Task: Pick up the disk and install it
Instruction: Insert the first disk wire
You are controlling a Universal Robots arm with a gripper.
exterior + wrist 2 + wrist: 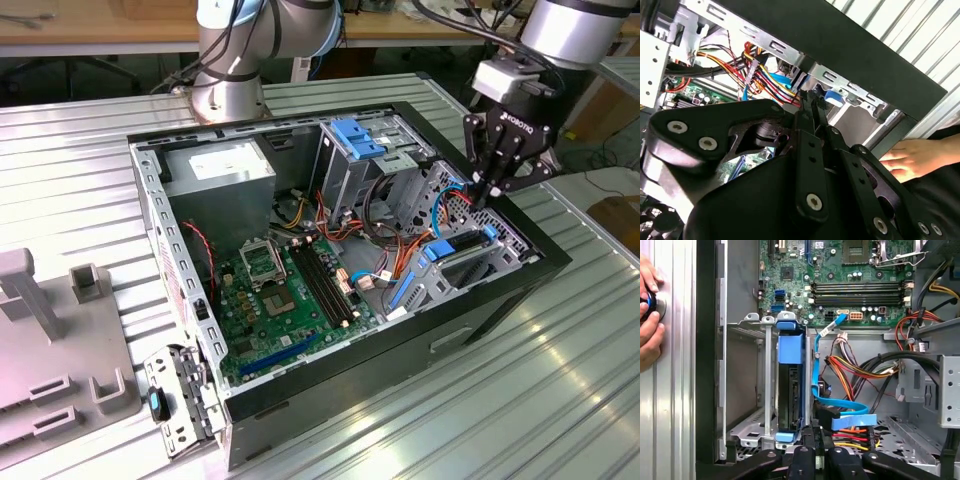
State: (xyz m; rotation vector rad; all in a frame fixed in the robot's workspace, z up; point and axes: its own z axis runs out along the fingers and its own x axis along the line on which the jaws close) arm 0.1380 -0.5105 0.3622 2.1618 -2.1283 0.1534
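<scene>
Robot hand [487, 193] with fingers nearly closed, most likely holding something thin, tips at end of disk [790, 390]. Disk sits upright in drive cage [747, 432] (blue rail showing) inside open computer case [150, 200] on tabletop [560, 400].

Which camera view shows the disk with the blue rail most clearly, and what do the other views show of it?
The first wrist view shows the disk best: it stands on edge in the grey drive cage, blue rail facing the camera. In the exterior view it is a small blue-edged shape below the gripper. In the second wrist view I cannot identify it.
</scene>
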